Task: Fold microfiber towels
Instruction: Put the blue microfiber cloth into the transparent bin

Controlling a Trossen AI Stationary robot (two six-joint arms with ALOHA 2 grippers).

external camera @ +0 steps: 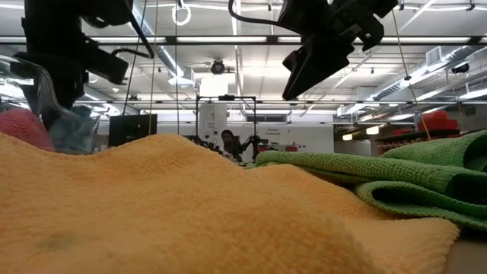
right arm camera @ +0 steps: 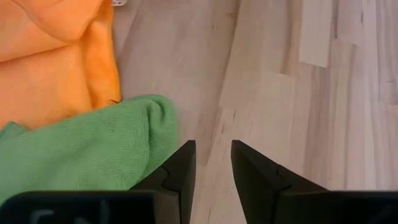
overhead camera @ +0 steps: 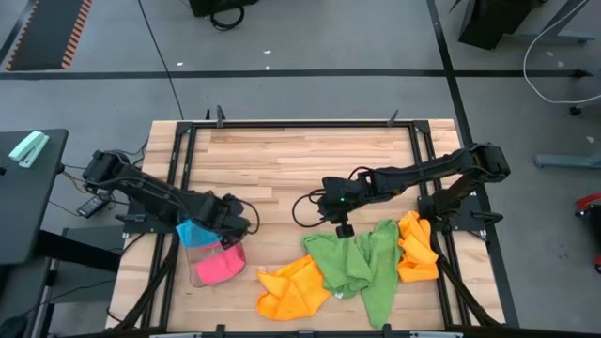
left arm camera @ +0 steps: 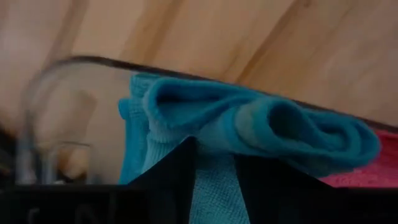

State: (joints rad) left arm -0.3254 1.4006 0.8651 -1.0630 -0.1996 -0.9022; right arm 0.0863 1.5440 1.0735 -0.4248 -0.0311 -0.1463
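Observation:
A folded sky-blue towel [left arm camera: 261, 124] lies in the clear plastic tray [overhead camera: 199, 277] at the table's left, beside a pink towel [overhead camera: 219, 267]. My left gripper [left arm camera: 214, 155] points down over the blue towel [overhead camera: 192, 232], its fingers a little apart with blue cloth showing in the gap. My right gripper [overhead camera: 344, 228] hangs a little open above bare wood at the far edge of a crumpled green towel [overhead camera: 355, 265], holding nothing. Two orange towels [overhead camera: 291, 286] [overhead camera: 416, 249] lie crumpled on either side of the green one. My left gripper comes at the blue towel from above, and its fingers [left arm camera: 177, 174] stand on either side of a pale blue layer [left arm camera: 214, 193] below the towel's rolled fold. Whether the fingers touch the cloth I cannot tell. The towel rests in the tray.
The tray's clear rim [left arm camera: 81, 62] curves round the blue towel. Bare wood [overhead camera: 300, 160] spreads over the table's far half. A black frame [overhead camera: 300, 123] borders the table. In the low view, an orange towel [external camera: 190, 213] fills the foreground.

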